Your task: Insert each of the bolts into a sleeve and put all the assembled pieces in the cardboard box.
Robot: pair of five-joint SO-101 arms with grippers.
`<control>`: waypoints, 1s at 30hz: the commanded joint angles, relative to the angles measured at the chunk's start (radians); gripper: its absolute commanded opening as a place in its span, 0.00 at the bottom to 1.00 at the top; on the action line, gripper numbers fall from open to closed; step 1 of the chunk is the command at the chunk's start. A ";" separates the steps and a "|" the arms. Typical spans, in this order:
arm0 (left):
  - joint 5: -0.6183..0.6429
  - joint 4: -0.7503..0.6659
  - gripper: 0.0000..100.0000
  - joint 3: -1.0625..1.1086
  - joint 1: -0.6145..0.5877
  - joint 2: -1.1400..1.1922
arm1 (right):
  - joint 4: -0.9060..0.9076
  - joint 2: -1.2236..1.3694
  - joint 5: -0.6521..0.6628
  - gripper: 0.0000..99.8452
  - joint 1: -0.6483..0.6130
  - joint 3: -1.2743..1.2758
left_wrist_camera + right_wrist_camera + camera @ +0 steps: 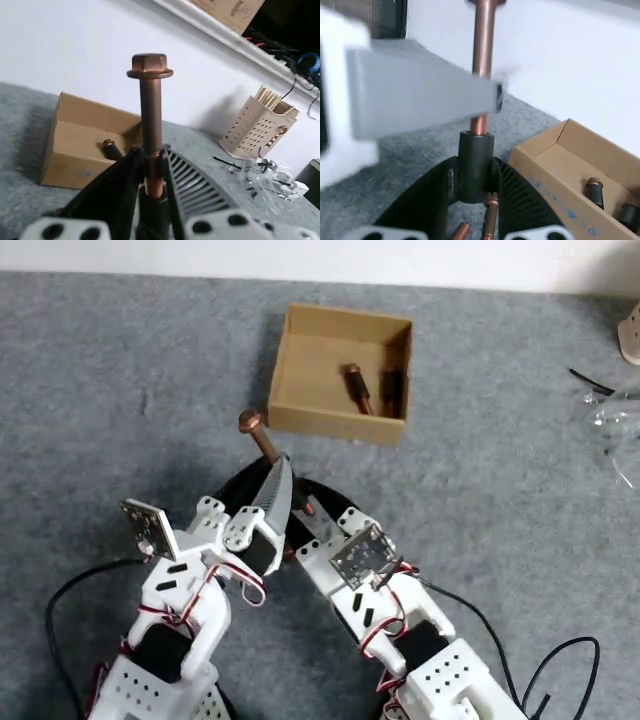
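Note:
A copper bolt (260, 438) (150, 110) stands upright in my left gripper (152, 152), which is shut on its shaft just short of the cardboard box (340, 418). The bolt's lower end sits in the mouth of a black sleeve (476, 165) (152, 212). My right gripper (476, 172) is shut around that sleeve, right beneath the left one. One left finger (420, 95) crosses in front of the bolt shaft (483, 35). Inside the box (540, 160) lie two assembled pieces (594, 192) (357, 387). Loose bolts (490, 220) lie on the carpet under the sleeve.
Grey carpet covers the table. Clear plastic bags and wires (610, 410) lie at the far right. A perforated beige holder (260, 127) stands against the white wall. Both arms (330, 570) crowd together in front of the box.

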 commanded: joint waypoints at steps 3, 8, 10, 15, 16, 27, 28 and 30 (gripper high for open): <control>0.005 -0.012 0.00 0.007 -0.022 -0.008 | -0.004 -0.019 0.009 0.00 0.013 0.108; 0.005 -0.017 0.00 0.027 -0.021 -0.008 | -0.004 -0.019 0.009 0.00 0.013 0.108; 0.005 -0.012 0.00 0.031 -0.010 -0.008 | -0.004 -0.019 0.009 0.00 0.013 0.108; -0.002 0.011 0.00 0.028 0.019 -0.008 | -0.004 -0.019 0.009 0.00 0.015 0.111; -0.009 0.032 0.00 0.021 0.019 -0.008 | -0.004 -0.019 0.009 0.00 0.015 0.110; -0.035 0.066 0.00 0.016 0.021 -0.008 | -0.004 -0.019 0.009 0.00 0.054 0.108; -0.035 0.066 0.00 0.016 0.019 -0.008 | -0.004 -0.019 0.009 0.00 0.056 0.108; -0.035 0.066 0.00 0.016 0.019 -0.008 | -0.004 -0.019 0.009 0.00 0.056 0.111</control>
